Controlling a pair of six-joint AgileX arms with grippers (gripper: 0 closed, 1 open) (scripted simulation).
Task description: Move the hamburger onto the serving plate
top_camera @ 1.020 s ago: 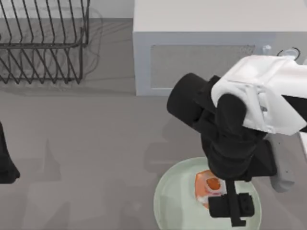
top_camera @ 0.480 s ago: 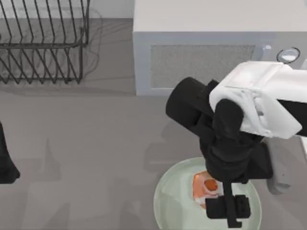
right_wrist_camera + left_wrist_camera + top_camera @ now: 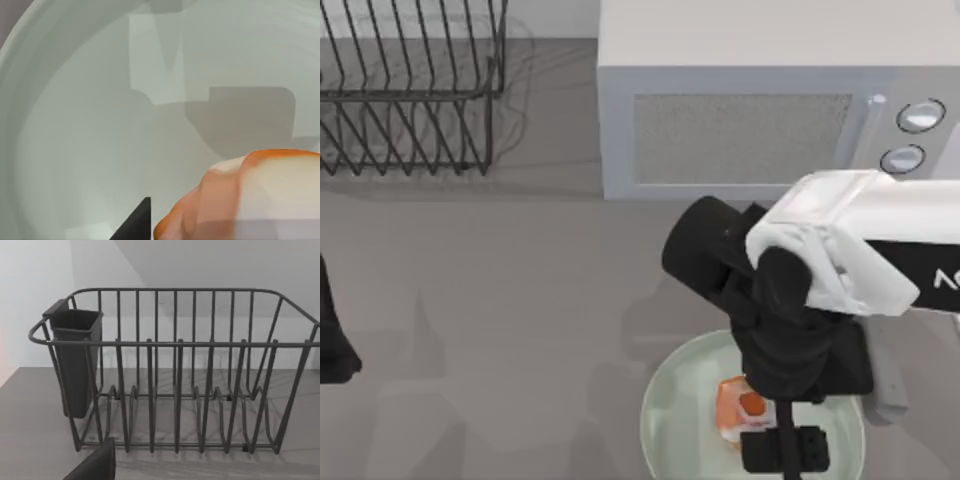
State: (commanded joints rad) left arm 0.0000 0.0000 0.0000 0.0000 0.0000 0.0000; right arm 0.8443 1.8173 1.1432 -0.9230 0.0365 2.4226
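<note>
While the right gripper (image 3: 760, 425) hangs over the serving plate (image 3: 675, 415), near right, the hamburger (image 3: 738, 412) sits directly beneath; fingers' grip I cannot tell. Left arm parked far left.

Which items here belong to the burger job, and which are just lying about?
In the job:
- hamburger
- serving plate
- right claw, over the plate

Lying about:
- microwave
- dish rack with its cutlery cup
- left arm, parked at the table's left edge

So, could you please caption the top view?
Right gripper over the hamburger on the serving plate.
</note>
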